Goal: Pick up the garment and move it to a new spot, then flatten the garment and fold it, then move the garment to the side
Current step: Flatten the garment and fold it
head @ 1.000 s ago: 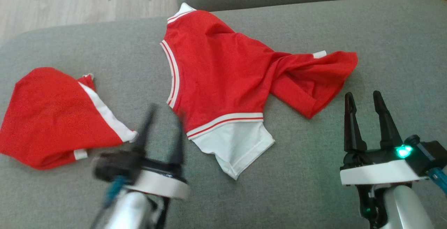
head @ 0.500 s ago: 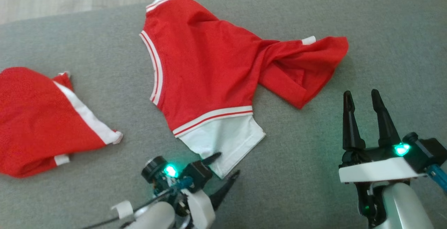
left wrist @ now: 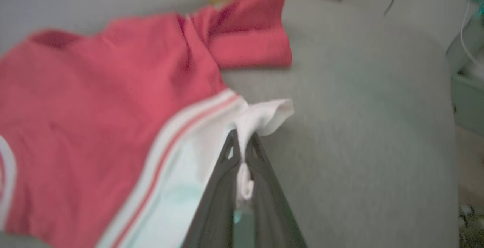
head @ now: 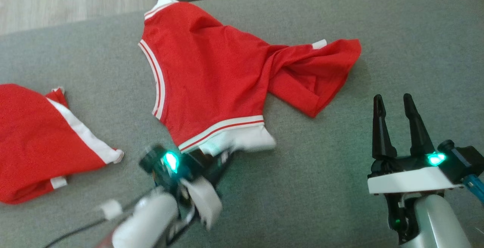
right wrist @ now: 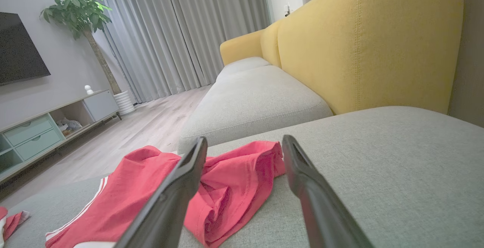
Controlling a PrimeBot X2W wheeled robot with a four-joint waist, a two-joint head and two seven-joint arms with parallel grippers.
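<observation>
Soft daylight, motion-blurred left hand [head: 222,158]

Seating: grey fabric cushions [right wrist: 257,100] with a yellow backrest [right wrist: 363,44] behind; floor [right wrist: 151,123] pale wood plank; full-height grey curtains [right wrist: 181,32] drawn along the far wall; tall potted plant [right wrist: 81,10] beside them; dark television [right wrist: 19,47] wall-mounted above a low cabinet [right wrist: 38,130] with pale green drawers; lighting even.

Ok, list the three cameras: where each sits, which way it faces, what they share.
Head view: on the head, looking down at the grey sofa seat and red garment; both arms' jaws show.
Left wrist view: low, along the left jaws, shut on the garment's white edge.
Right wrist view: low over the seat, along the open right jaws, toward the yellow backrest.
Shared: all three show the red garment.
</observation>
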